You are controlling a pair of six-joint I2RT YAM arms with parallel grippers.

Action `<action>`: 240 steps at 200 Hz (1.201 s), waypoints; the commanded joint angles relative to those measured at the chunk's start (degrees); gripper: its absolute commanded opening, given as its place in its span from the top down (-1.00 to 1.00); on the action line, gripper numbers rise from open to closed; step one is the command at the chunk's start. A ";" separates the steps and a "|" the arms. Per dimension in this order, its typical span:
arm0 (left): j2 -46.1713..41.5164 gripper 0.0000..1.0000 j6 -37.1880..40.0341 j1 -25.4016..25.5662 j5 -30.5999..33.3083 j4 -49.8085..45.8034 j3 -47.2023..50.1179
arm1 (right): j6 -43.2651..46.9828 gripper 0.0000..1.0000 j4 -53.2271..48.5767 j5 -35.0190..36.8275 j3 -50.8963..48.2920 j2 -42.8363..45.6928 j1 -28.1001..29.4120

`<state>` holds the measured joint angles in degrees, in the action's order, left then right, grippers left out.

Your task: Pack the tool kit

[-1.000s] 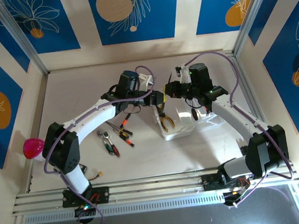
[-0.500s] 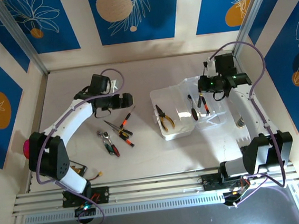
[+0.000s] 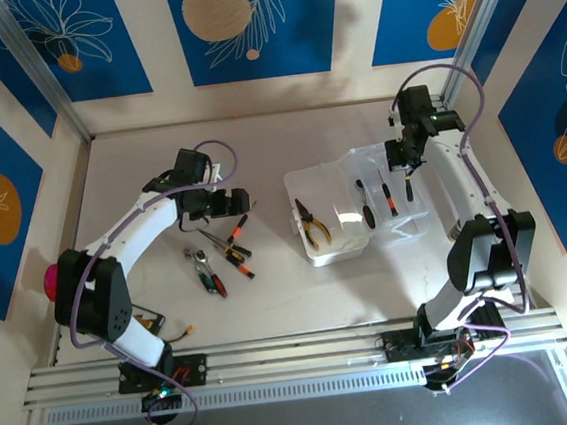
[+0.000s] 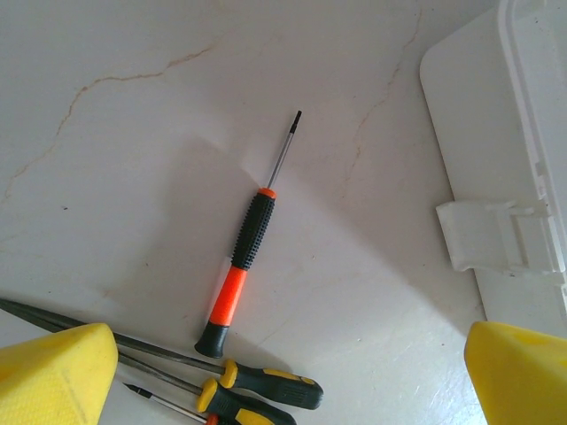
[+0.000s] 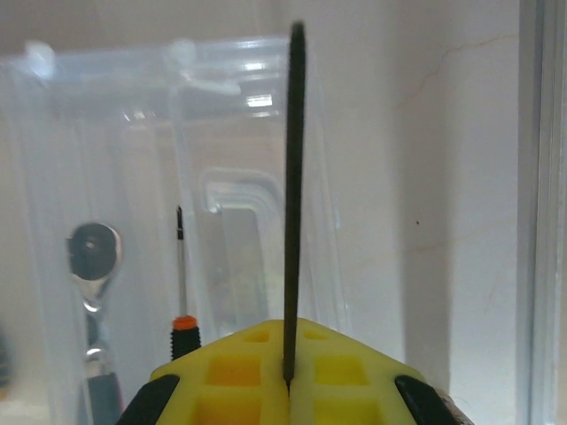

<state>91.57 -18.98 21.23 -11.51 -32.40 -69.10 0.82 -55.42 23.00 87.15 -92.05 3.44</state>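
Orange-and-black screwdriver (image 4: 241,266) lies on the table (image 4: 133,133) under my wide-spread left tool (image 4: 285,376), its length crossing the closing line, beside the clear case (image 4: 532,133); my right tool (image 5: 288,372) pinches a thin dark shaft (image 5: 295,177).

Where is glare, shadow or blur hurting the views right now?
Left wrist: sharp; a soft broad shadow lies on the table around the orange-and-black screwdriver. Right wrist: the gripped thin dark shaft is sharp, but glare spots sit on the clear case, its walls faint. Top external: even light, case edges low in contrast.
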 commanded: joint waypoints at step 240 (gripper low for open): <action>-4.56 -0.99 -1.78 -0.54 4.88 -0.47 9.60 | -0.33 -0.99 3.25 -1.61 -5.21 8.36 11.06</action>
<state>88.75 -19.14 21.21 -10.04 -31.97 -61.71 3.09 -54.57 28.03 85.14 -87.81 11.64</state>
